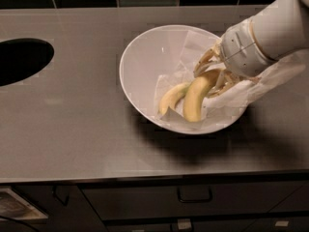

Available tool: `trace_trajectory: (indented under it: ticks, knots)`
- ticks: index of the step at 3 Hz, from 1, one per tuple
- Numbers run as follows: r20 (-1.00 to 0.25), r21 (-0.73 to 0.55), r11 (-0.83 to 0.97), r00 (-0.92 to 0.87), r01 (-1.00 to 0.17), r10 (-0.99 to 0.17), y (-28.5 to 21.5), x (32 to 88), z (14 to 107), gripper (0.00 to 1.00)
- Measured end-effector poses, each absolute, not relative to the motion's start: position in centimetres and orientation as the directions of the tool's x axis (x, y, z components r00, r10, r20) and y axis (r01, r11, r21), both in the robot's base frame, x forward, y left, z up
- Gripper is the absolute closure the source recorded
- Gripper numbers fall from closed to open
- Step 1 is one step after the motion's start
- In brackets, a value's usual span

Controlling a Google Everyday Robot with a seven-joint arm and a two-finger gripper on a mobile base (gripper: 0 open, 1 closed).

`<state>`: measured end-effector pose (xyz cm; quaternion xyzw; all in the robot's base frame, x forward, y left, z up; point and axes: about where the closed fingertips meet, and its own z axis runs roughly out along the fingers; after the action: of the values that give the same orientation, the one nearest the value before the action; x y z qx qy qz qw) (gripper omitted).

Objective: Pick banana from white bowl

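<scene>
The white bowl (141, 50) sits on a grey counter, lined with crumpled white paper (270, 81) that spills over its right rim. Two yellow bananas lie in it with their stem ends up to the right. My gripper (212, 75) reaches in from the right and is shut at those stem ends, on the banana (194, 98), which hangs tip down. The other banana (170, 99) lies close against its left side. The stems are hidden behind my fingers (204, 60). The bowl looks tipped, with a dark shadow under its front right.
A dark oval opening (19, 59) is cut in the counter (72, 129) at the far left. Dark tiles run along the back wall. Below the counter's front edge are drawers with a handle (194, 197).
</scene>
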<state>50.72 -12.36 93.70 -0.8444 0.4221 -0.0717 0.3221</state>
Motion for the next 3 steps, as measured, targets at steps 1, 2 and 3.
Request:
trace_trajectory:
  ticks: [1, 2, 3]
  knots:
    - [-0.117, -0.699, -0.389, 0.633, -0.6, -0.765, -12.8, 50.8, 96.1, 1.0]
    - [-0.057, -0.751, -0.39, 0.641, -0.532, -0.766, -12.6, 50.8, 99.6, 1.0]
    - [-0.002, -0.784, -0.404, 0.653, -0.471, -0.758, -12.0, 50.2, 102.7, 1.0]
